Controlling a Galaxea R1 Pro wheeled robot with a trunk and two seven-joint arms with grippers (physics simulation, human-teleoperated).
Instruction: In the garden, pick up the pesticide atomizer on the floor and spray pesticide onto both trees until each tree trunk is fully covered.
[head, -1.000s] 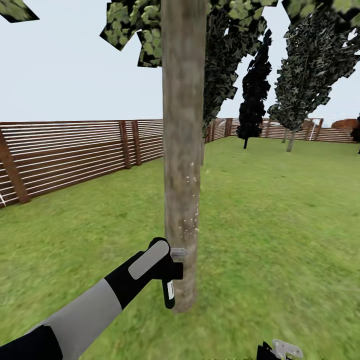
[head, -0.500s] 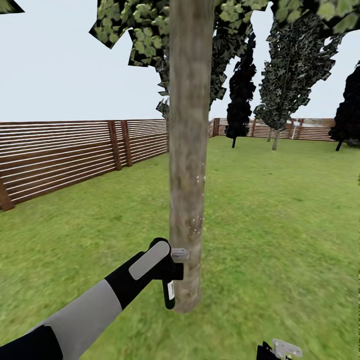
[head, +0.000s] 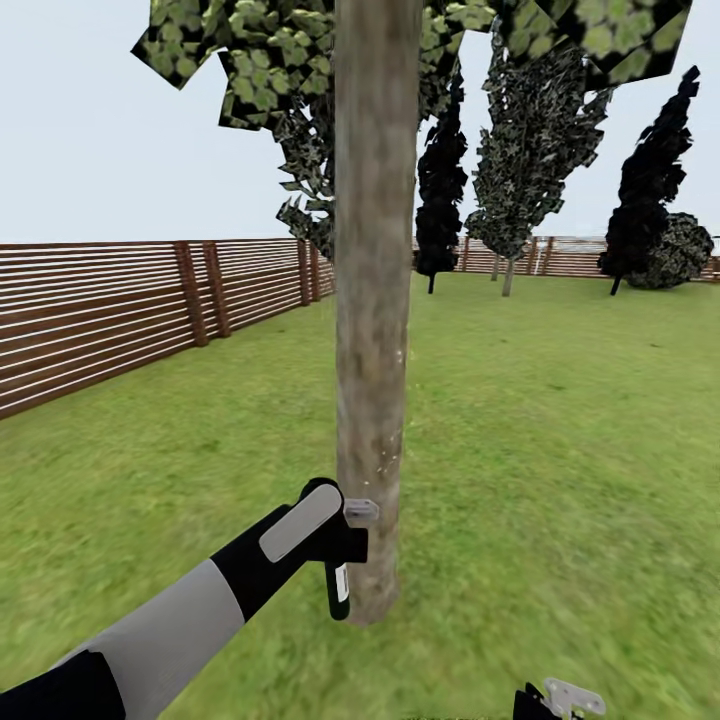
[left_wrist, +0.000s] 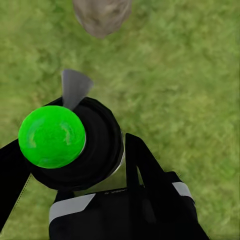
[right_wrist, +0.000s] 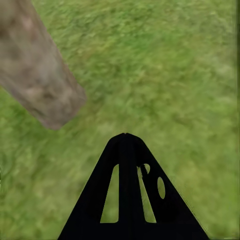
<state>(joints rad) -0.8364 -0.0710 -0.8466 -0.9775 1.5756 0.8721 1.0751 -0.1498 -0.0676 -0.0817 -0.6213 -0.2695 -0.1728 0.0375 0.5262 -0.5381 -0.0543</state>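
Your left tool is clamped on the pesticide atomizer, nozzle just beside the tree trunk. Sweep the spray up the bark evenly, then circle it. Your right tool rests together.

One grey-brown tree trunk stands close ahead. Three dark cypress-like trees rise on the lawn, with one round bush. One slatted wooden fence rings it.
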